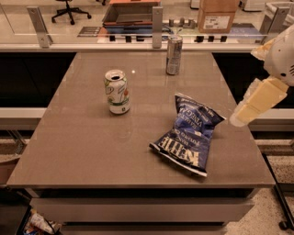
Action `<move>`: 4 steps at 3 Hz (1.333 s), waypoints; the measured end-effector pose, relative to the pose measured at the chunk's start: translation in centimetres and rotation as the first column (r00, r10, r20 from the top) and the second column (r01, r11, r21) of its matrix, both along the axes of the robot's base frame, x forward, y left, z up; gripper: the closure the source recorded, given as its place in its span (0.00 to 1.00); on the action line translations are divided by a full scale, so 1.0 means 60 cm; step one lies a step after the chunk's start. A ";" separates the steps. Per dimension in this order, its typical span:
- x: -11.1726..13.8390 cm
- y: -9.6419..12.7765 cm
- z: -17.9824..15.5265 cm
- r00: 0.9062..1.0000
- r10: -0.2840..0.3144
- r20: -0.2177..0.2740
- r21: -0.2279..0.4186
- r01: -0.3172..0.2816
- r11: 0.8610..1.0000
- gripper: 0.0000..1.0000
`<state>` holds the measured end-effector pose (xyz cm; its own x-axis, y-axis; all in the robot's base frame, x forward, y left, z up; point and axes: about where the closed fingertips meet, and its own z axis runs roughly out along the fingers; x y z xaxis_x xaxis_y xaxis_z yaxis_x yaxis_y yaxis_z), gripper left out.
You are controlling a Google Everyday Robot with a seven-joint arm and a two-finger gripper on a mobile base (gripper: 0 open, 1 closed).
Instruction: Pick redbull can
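Observation:
The redbull can (173,55), slim and silver-grey with darker bluish panels, stands upright near the far edge of the brown table (92,137), right of centre. A wider white-and-green soda can (117,91) stands upright at mid-left. My open gripper's cream-white fingers show at the right edge, their tips just over the table's right side and well apart from the redbull can.
A blue chip bag (188,133) lies flat at the table's right front, between the arm and the cans. Metal posts (157,25) with a glass rail line the far edge. A cardboard box (218,13) and an office chair (69,9) stand behind.

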<state>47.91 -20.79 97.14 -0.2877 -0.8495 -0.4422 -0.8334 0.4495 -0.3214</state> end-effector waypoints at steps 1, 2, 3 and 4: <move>0.031 0.005 -0.020 0.994 -0.083 0.066 0.119 0.075 0.990 0.00; 0.092 0.001 -0.017 0.974 -0.158 0.160 0.222 0.121 0.968 0.00; 0.161 -0.001 -0.010 0.944 -0.219 0.248 0.303 0.140 0.943 0.00; 0.177 -0.004 0.002 0.928 -0.239 0.285 0.318 0.143 0.937 0.00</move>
<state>58.54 -21.04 97.24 -0.2373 -0.6152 -0.7518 -0.5992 0.7018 -0.3852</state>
